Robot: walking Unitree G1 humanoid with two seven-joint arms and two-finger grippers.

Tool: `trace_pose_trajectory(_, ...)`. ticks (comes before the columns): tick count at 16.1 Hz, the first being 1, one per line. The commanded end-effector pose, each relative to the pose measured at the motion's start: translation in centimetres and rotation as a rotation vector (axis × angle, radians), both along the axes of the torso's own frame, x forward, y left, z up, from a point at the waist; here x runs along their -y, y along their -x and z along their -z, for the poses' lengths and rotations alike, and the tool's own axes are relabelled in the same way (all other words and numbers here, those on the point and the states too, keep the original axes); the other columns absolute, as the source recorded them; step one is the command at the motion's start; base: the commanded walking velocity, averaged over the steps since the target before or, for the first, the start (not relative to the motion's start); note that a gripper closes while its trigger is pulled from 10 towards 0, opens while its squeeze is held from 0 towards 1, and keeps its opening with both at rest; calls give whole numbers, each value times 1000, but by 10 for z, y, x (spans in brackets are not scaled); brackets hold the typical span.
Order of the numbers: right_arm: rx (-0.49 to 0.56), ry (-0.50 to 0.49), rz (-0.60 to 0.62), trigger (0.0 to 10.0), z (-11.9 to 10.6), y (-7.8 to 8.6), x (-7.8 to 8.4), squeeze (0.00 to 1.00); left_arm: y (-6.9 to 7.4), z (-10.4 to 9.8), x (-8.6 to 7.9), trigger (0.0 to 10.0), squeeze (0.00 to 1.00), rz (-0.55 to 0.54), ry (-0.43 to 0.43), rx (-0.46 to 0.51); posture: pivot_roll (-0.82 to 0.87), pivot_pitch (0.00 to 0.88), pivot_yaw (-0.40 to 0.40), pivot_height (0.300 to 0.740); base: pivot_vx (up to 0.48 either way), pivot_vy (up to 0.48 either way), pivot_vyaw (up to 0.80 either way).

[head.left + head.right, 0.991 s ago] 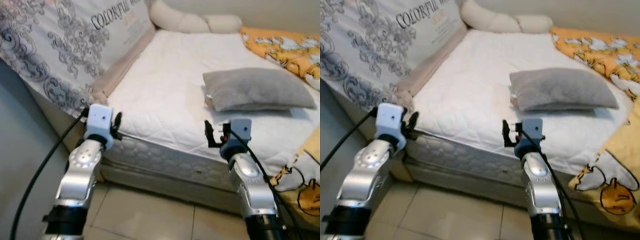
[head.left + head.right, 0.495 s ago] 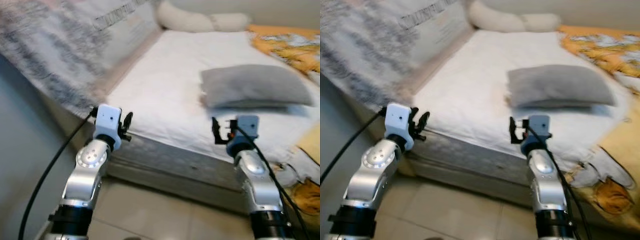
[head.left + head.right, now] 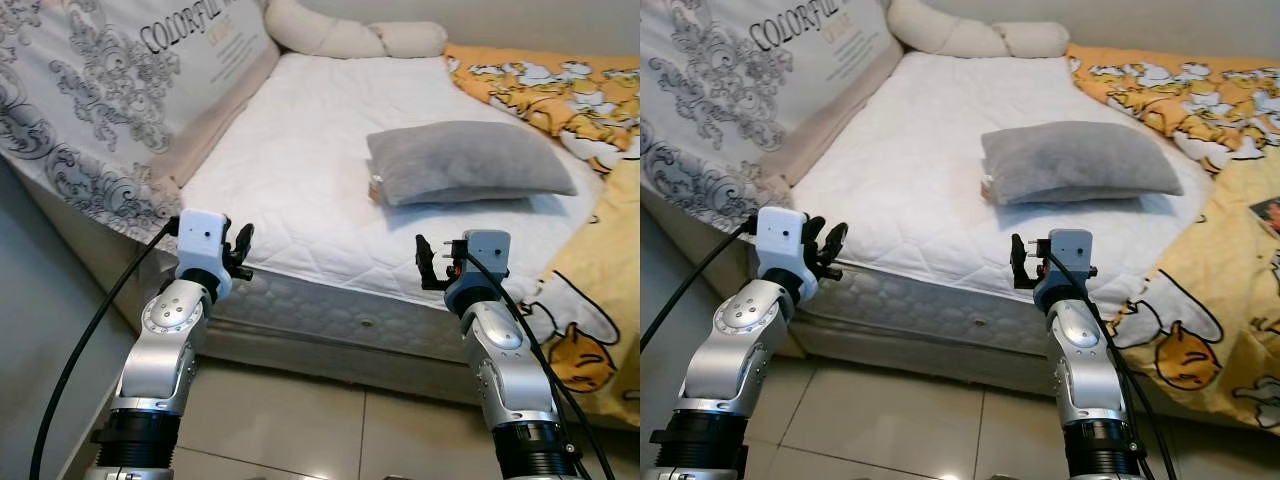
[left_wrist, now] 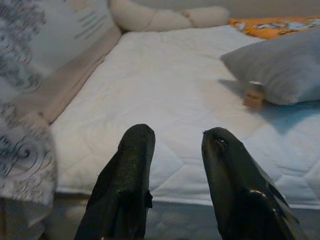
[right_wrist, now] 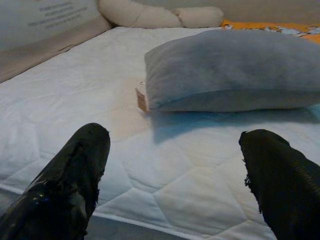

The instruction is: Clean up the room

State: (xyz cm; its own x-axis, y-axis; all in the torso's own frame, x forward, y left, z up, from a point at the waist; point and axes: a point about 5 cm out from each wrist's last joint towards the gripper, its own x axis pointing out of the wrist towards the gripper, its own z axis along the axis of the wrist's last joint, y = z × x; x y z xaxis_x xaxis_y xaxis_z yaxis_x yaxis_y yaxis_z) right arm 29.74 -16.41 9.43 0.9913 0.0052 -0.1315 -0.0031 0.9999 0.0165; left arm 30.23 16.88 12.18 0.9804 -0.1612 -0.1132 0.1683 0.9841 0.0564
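A grey pillow lies across the white mattress, with a small tan block tucked against its near-left corner. A yellow cartoon-print blanket covers the bed's right side and hangs over the front edge. My left gripper hovers at the mattress's front left corner, open with a narrow gap and empty. Held in front of the bed's edge, below the pillow, my right gripper is wide open and empty. The right wrist view shows the pillow and the block just ahead.
A large patterned cover printed with "COLORFUL" leans along the bed's left side. A cream bolster lies at the far end. Beige floor tiles run under my arms. A small picture card rests on the blanket.
The camera swung and has steadied after a blurred moment, showing more of the yellow blanket on the right. Both arms keep the same raised pose; nothing on the bed has moved.
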Motion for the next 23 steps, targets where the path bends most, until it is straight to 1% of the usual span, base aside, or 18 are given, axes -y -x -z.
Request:
trace_pose_trajectory(1,20,2,-4,10000,-5,-4,-1,0,-1,2,-4,10000,0,-22,14,-16,21,0,37,740,240,0,0)
trace_pose_trajectory(2,7,1,3,10000,-4,-3,0,0,-1,3,-6,10000,0,-27,15,-20,22,0,36,740,240,0,-400)
trace_pose_trajectory(5,5,5,2,10000,-3,-3,1,0,-1,3,-6,10000,0,-28,19,-20,23,0,33,740,244,0,-592)
trace_pose_trajectory(7,13,14,-3,10000,-4,-4,2,0,-1,2,-6,10000,0,-28,20,-16,22,0,34,740,277,0,0)
trace_pose_trajectory(10,13,-2,-8,10000,-5,-6,0,0,-3,1,-6,10000,0,-29,17,-13,22,0,38,740,319,0,0)
trace_pose_trajectory(12,21,62,15,10000,-6,-6,3,0,-3,1,-7,10000,0,-28,6,-9,23,0,36,740,324,0,0)
trace_pose_trajectory(13,20,99,45,10000,-6,-6,8,0,-3,0,-7,10000,0,-27,3,-7,24,0,36,740,326,0,0)
trace_pose_trajectory(15,8,62,23,10000,-5,-6,8,0,-3,0,-7,10000,0,-26,2,-6,24,0,40,740,324,0,0)
trace_pose_trajectory(19,11,55,19,10000,-5,-6,8,0,-2,1,-7,10000,0,-25,7,-8,23,0,42,740,326,0,0)
trace_pose_trajectory(23,5,41,-2,10000,-2,-4,0,0,-1,2,-6,10000,0,-22,5,-8,23,0,39,740,323,0,-772)
